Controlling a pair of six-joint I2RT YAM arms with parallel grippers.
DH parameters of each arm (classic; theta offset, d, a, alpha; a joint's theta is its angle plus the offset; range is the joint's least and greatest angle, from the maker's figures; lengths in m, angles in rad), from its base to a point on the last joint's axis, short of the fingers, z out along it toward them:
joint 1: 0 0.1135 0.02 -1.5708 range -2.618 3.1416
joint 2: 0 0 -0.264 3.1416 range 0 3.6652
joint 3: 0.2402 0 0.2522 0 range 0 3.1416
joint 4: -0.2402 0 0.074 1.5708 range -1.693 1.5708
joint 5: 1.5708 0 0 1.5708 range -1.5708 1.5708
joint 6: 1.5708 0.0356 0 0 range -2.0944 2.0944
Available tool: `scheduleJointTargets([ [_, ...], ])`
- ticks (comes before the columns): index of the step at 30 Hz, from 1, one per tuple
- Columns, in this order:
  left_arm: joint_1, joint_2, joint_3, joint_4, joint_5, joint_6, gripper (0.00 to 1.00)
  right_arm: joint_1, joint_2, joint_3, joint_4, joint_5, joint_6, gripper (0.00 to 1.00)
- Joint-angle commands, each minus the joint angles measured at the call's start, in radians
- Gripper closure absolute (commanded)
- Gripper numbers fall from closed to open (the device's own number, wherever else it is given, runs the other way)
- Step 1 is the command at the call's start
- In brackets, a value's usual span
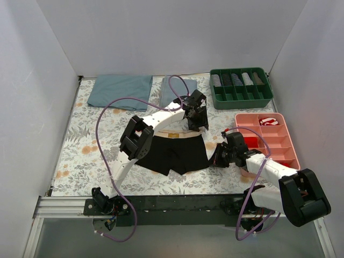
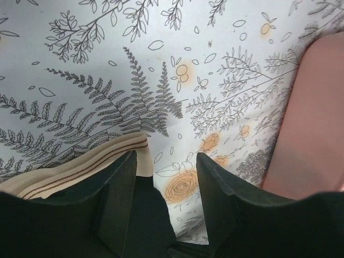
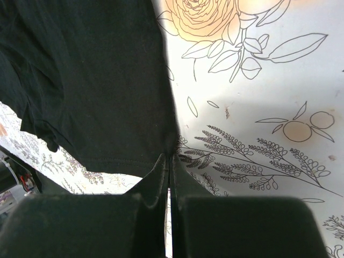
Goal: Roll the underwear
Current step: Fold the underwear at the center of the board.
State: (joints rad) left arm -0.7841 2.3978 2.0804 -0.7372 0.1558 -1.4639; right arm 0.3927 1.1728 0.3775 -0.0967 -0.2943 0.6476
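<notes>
The underwear [image 1: 177,155] lies flat mid-table, black with a beige waistband [image 1: 177,135] along its far edge. My left gripper [image 1: 202,128] is open at the waistband's right corner. In the left wrist view [image 2: 166,158] its left finger [image 2: 121,188] is over the waistband end [image 2: 80,166] and black fabric, and its right finger [image 2: 215,183] is over bare tablecloth. My right gripper [image 1: 217,157] is at the right leg's edge. In the right wrist view [image 3: 169,157] its fingers are pressed together on the corner of the black fabric [image 3: 91,80].
A pink tray [image 1: 279,153] stands right of the underwear with a red rolled garment [image 1: 271,121] in a far compartment; it also shows in the left wrist view [image 2: 317,129]. A green tray [image 1: 241,99] of rolled garments stands at back right. Two blue-grey folded cloths [image 1: 119,90] [image 1: 167,92] lie at the back.
</notes>
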Motion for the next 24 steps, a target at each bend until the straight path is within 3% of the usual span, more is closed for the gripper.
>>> scheduleJointTargets([
  [1,-0.010,0.006,0.046,-0.028,-0.030,-0.006,0.54,0.000,0.014,-0.031,-0.057,0.047,-0.032,0.99],
  [12,-0.020,0.017,0.012,-0.044,-0.033,0.034,0.59,0.000,0.013,-0.020,-0.069,0.058,-0.045,0.99],
  [24,-0.023,0.060,-0.032,-0.067,-0.064,0.071,0.80,0.000,0.011,-0.015,-0.075,0.052,-0.066,0.99],
])
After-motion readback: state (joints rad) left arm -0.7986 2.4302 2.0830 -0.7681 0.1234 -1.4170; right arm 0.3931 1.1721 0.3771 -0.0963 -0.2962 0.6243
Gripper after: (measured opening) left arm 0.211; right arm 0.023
